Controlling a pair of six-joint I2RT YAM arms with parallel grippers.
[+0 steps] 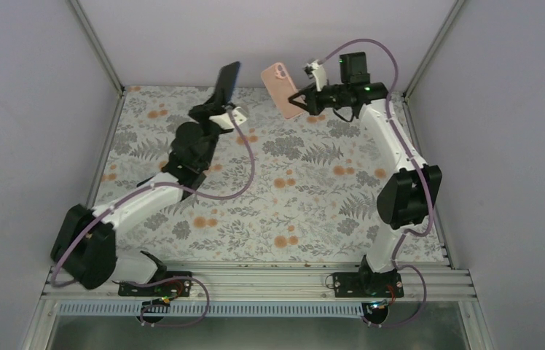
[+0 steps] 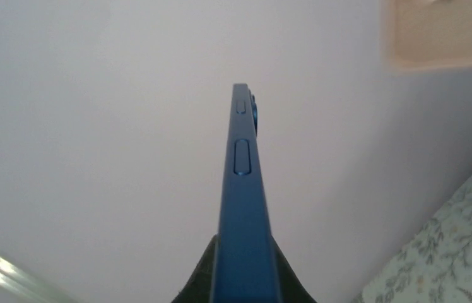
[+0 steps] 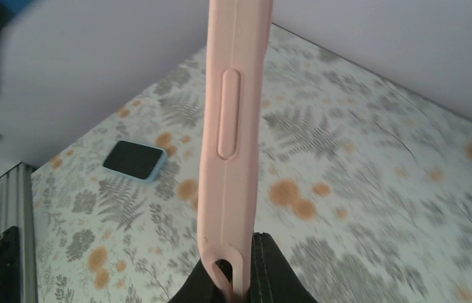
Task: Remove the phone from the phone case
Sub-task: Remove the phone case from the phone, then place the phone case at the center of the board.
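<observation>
Clamps dark blue phone (image 1: 229, 79) in left gripper (image 1: 216, 106) at upper centre-left, long axis upright and leaning right, pinches pink case (image 1: 279, 86) in right gripper (image 1: 300, 99) just right of it, not touching, phone seemingly out already.

Left of the case (image 1: 281, 89) is an open gap, then the raised phone (image 1: 229, 80); the wall (image 1: 182, 36) stands behind both.

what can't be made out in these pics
- phone screen: left wrist view is edge-on; too small from top
- inside of pink case: right wrist view is edge-on
- fingers of left gripper: cut off by left wrist view's bottom edge
</observation>
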